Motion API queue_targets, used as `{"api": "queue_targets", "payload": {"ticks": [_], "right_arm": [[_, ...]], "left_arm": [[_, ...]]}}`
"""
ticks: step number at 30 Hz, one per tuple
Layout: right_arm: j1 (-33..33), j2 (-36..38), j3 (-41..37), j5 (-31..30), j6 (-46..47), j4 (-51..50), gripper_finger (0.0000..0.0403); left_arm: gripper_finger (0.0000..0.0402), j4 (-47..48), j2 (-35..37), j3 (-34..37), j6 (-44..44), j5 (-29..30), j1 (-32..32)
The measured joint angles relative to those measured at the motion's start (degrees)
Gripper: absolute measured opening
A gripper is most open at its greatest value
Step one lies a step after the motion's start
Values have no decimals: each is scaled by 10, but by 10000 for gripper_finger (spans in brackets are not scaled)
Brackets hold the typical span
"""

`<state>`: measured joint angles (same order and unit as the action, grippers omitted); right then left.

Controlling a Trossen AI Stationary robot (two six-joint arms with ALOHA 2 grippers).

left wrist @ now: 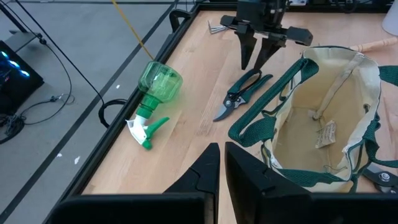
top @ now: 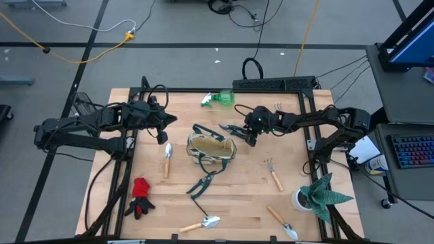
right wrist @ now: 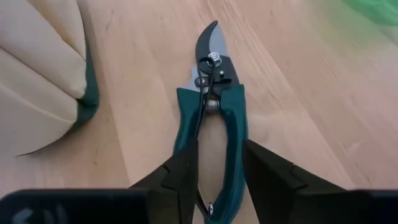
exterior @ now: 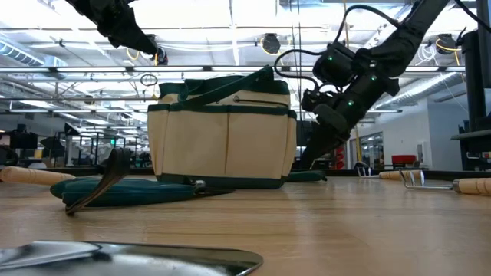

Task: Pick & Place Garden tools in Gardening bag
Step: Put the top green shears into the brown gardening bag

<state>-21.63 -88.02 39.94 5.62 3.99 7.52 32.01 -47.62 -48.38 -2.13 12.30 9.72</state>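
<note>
The cream-and-green gardening bag [top: 211,149] stands open-topped at mid-table. Beside its far right corner a pair of green-handled pruning shears [right wrist: 211,112] lies flat on the wood, blade toward the far left. My right gripper [right wrist: 214,177] is open, slanting down from the right, one finger on each side of the shears' handles. My left gripper [left wrist: 221,168] is shut and hangs in the air left of the bag, holding nothing. A green spray bottle [top: 218,99] lies on its side at the far edge. My right gripper straddles the free end of the shears' handles [right wrist: 227,146], its fingers [right wrist: 180,177] pointing along the shears. Whether the fingers touch the handles I cannot tell. The shears rest flat on the table.
A trowel [top: 167,159], a red glove [top: 140,196] and dark shears [top: 201,184] lie left of and in front of the bag. Two more trowels [top: 203,224] [top: 281,222] lie near the front edge, and a fork-rake [top: 272,174] lies at the right. A potted plant [top: 322,195] stands at the near right.
</note>
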Motion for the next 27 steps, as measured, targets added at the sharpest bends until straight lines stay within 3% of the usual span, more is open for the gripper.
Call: {"api": "queue_targets", "payload": {"ticks": [5, 27], "right_arm": [[0, 0, 0, -55, -3, -15, 114], [0, -20, -25, -55, 3, 22, 114]], "left_arm": [[31, 0, 0, 0, 0, 0, 0], [31, 13, 0, 0, 8, 0, 0]]}}
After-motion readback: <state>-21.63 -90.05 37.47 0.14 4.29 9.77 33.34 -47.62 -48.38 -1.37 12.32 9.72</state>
